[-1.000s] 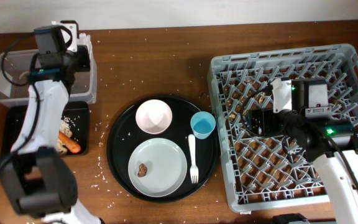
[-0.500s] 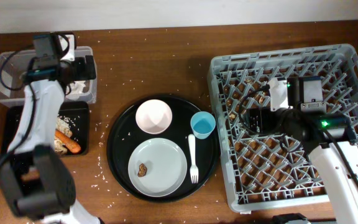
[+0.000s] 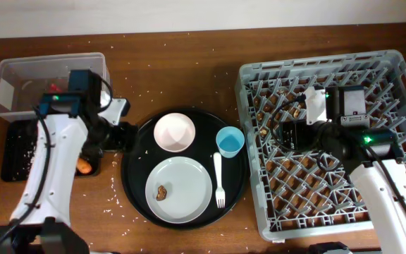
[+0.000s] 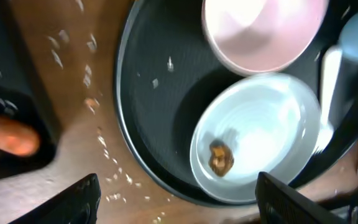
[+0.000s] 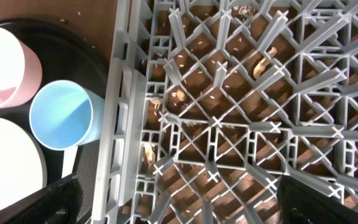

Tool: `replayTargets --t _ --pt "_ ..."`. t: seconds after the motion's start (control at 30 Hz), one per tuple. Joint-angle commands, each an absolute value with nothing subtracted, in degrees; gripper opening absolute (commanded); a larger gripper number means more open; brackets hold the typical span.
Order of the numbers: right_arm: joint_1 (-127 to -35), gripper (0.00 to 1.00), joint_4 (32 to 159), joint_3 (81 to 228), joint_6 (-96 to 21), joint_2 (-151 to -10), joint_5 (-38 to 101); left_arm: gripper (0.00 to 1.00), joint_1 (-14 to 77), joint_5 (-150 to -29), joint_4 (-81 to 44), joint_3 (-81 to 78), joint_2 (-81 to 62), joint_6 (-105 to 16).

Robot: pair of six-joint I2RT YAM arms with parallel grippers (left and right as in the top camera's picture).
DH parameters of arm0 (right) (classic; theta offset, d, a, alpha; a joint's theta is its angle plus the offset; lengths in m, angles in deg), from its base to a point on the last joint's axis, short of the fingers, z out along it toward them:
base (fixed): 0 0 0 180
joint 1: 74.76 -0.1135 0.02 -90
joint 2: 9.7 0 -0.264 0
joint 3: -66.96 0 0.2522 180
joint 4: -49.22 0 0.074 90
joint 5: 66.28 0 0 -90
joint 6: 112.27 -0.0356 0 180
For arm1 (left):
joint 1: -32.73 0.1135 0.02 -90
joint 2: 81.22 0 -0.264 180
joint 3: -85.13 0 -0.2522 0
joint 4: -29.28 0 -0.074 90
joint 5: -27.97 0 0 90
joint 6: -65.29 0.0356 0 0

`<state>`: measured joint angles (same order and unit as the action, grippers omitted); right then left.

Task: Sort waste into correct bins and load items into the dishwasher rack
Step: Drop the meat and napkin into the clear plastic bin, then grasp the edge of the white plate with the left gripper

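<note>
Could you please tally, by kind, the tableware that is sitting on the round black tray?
grey plate: 1
white bowl: 1
light blue cup: 1
white fork: 1
Total: 4 pieces on the round black tray

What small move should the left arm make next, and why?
Probably shift the left hand over the brown bit on the grey plate. The hand looks open and empty near the edge of the round black tray, and that scrap is the only waste visible on the plate.
</note>
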<state>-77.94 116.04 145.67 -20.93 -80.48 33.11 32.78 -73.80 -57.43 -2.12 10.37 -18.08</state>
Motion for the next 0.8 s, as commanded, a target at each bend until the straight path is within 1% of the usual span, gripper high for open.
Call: replayTargets --t 0.0,0.07,0.13,0.23,0.3,0.37,0.4,0.47,0.5,0.53,0.63,0.67,0.77 --pt "-77.7 0.99 116.1 146.5 -21.2 -80.5 33.6 0.77 31.6 -77.4 -51.4 -11.8 10.6 -17.7" --pt "-77.7 0.99 116.1 146.5 -21.2 -80.5 33.6 0.76 29.0 -77.4 -43.0 -18.2 10.6 -17.8" --pt "-77.7 0.99 116.1 146.5 -21.2 -80.5 33.6 0.72 26.2 -77.5 -35.3 -24.2 10.6 -17.8" --pt "-77.7 0.98 116.1 146.5 -21.2 -80.5 33.6 0.63 24.1 -77.5 -30.5 -28.5 10.6 -17.8" --pt "-77.7 0.99 116.1 146.5 -21.2 -80.5 33.6 0.61 23.6 -77.5 -25.8 -31.8 10.6 -17.8" --pt "-77.7 0.99 116.1 146.5 -21.2 -80.5 33.6 0.55 23.6 -77.5 -22.9 -33.9 10.6 -18.0" --pt "-77.7 0.99 116.1 146.5 -21.2 -80.5 33.6 0.50 23.6 -77.5 -21.5 -34.8 10.6 -18.0" --pt "-77.7 0.99 116.1 146.5 -21.2 -80.5 33.7 0.34 23.6 -77.5 -20.9 -35.4 10.6 -18.1" --pt "-77.7 0.98 116.1 146.5 -21.2 -80.5 33.6 0.32 23.6 -77.5 -20.9 -35.4 10.6 -19.1" --pt "-77.7 0.99 116.1 146.5 -21.2 -80.5 33.6 0.26 23.6 -77.5 -20.9 -35.4 10.6 -19.3" --pt "-77.7 0.99 116.1 146.5 -21.2 -80.5 33.6 0.02 23.6 -77.5 -20.9 -35.4 10.6 -22.6" --pt "-77.7 0.99 116.1 146.5 -21.2 -80.5 33.6 0.01 23.6 -77.5 -21.0 -35.5 10.6 -22.6" --pt "-77.7 0.98 116.1 146.5 -21.2 -80.5 33.6 0.01 23.6 -77.5 -21.2 -35.5 10.6 -22.5"
